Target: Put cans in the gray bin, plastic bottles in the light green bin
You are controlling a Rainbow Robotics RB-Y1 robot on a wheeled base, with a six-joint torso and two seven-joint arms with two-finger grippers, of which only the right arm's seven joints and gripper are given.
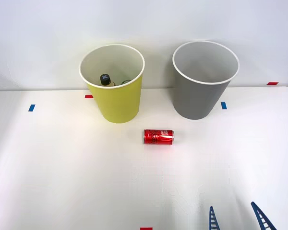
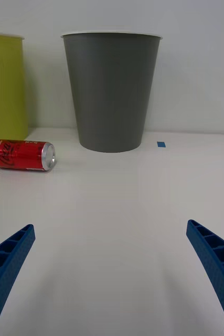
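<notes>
Although stiff at its silver ends, best treated as a light, thin-walled thing: the small red aluminium soda can (image 1: 158, 136) with white lettering, lying on its side on the white tabletop (image 1: 57, 172), just in front of the gap between the two bins and touching neither, long axis running across the front view. Probably smooth and a little slippery under ribbed pads, likely to roll toward or away from the robot if nudged on its curved side, and easy to dent if squeezed hard. Best taken from above across the middle of the barrel, closing on the curved sides with firm but not crushing pressure, or else end to end on the stiffer rims. Right gripper (image 1: 232, 207) low at the near edge of the table, well apart from the can, blue ribbed fingers (image 2: 7, 257) spread wide with nothing between them. Beyond the can and to its right, the large gray tapered round wastebasket (image 1: 197, 103) with a white rim, upright, nothing visible inside. Beyond and to the left, the large yellow-green tapered round wastebasket (image 1: 117, 105), upright, holding a clear plastic bottle with a dark cap (image 1: 105, 79). Flat, pale, matt surface, with little to stop a rolling can; small blue and red tape marks (image 1: 223, 105) dotted here and there. Plain pale wall behind, and open room all round the can for an approach.
</notes>
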